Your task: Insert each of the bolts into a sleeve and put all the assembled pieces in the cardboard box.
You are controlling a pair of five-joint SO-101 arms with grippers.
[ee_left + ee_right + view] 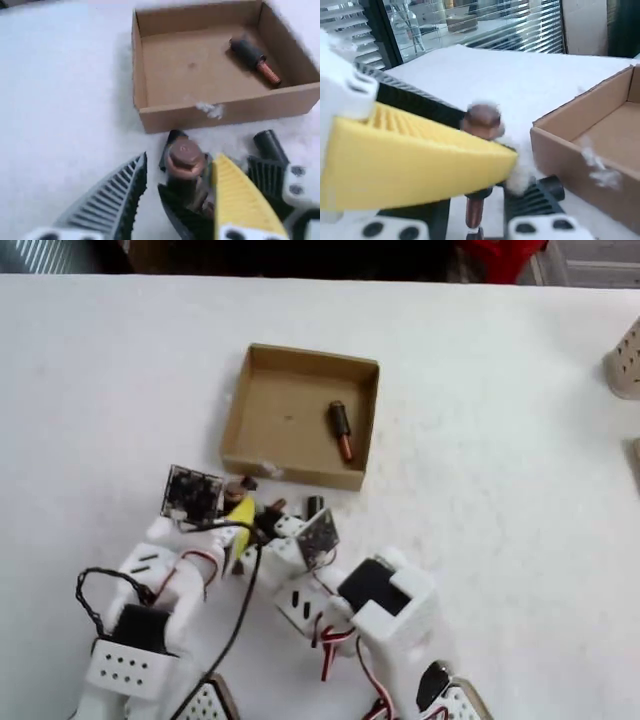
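**Bolt standing upright between both grippers at the box's near wall**

The left gripper is hanging wide open just short of the cardboard box, with its grey finger out to the left and its yellow finger to the right. The bolt is standing between them, copper head up. It is pressing against the yellow finger, and a strip of white table is showing between it and the grey one, so the left gripper is not clamping anything.

The right gripper is crowding in from the right at the same spot, with the bolt's shaft sitting inside it. Whether it is actually gripping the bolt cannot be told.

A loose black sleeve is lying on the table just to the right of the bolt, close to the box's near wall. A tuft of white fluff is clinging to that wall.

Inside the box, one assembled piece is lying toward the right side, a dark sleeve with copper thread poking out of its near end.
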